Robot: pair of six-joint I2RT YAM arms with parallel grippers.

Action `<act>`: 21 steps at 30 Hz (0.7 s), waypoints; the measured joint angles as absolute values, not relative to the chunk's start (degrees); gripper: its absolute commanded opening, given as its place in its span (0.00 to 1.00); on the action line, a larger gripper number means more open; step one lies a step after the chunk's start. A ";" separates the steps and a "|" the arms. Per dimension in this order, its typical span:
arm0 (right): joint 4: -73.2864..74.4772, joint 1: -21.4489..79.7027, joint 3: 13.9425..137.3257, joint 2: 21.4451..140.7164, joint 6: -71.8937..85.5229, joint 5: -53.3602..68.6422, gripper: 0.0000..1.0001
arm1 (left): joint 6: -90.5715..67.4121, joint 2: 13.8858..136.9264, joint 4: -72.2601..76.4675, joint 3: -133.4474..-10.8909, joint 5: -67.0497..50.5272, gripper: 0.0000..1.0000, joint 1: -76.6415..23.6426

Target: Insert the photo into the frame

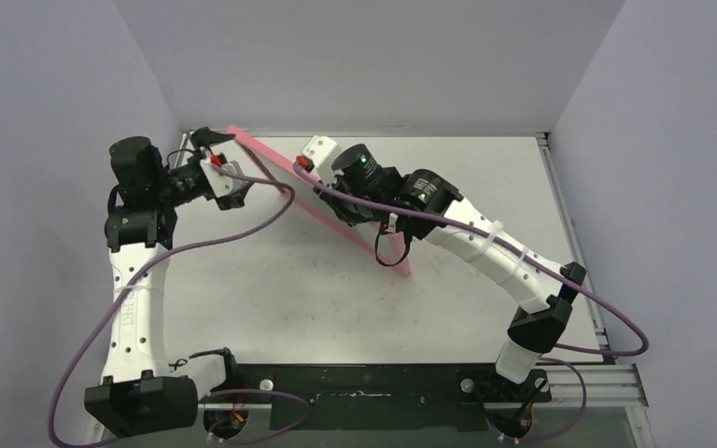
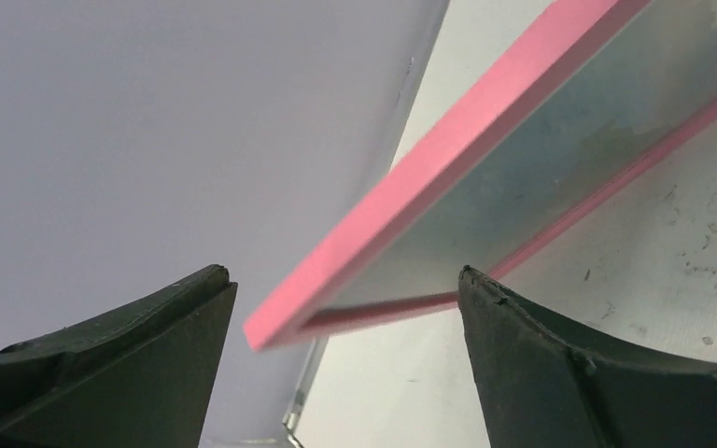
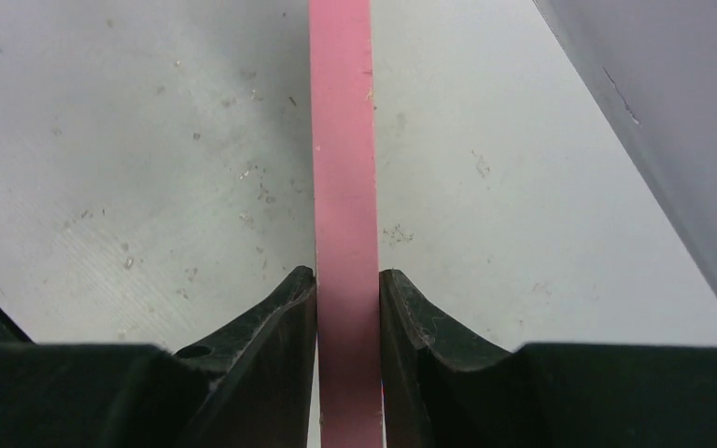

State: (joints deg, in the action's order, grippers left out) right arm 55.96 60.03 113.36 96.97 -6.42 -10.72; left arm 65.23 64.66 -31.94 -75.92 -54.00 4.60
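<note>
the frame (image 1: 345, 229) stands on edge, raised off the table (image 1: 271, 299), running diagonally from the far left corner toward the middle. it looks light, thin and stiff. the smooth rails would likely slip or twist if pinched at one point only, so a hold across the narrow rail, backed by a second hold near a corner, seems soundest.

the right gripper (image 3: 347, 275) is clenched on the frame's rail (image 3: 344, 140), with a finger pressed to each face. the left gripper (image 2: 344, 271) is spread wide, and the frame's corner (image 2: 271, 331) sits between the fingers without touching either.

inside the rails is a blue-grey panel (image 2: 541, 177) with a darker patch. i cannot tell whether it is the photo, glazing or a reflection. from above, the arms cover the frame's middle, and no loose print shows anywhere.
</note>
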 measured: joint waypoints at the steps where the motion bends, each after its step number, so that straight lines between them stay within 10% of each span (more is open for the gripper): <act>1: 55.46 58.54 114.19 97.45 -5.21 -9.76 0.16 | 61.28 64.75 -29.39 -75.44 -54.98 0.90 6.55; 21: 31.68 20.45 92.92 92.14 24.82 16.73 0.14 | 18.33 73.97 -29.43 -73.19 -54.15 0.92 17.30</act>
State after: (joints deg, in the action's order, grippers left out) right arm 31.68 20.45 92.92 92.14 24.82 16.73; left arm 18.33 73.97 -29.43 -73.19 -54.15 17.30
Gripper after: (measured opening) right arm 0.272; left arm 0.915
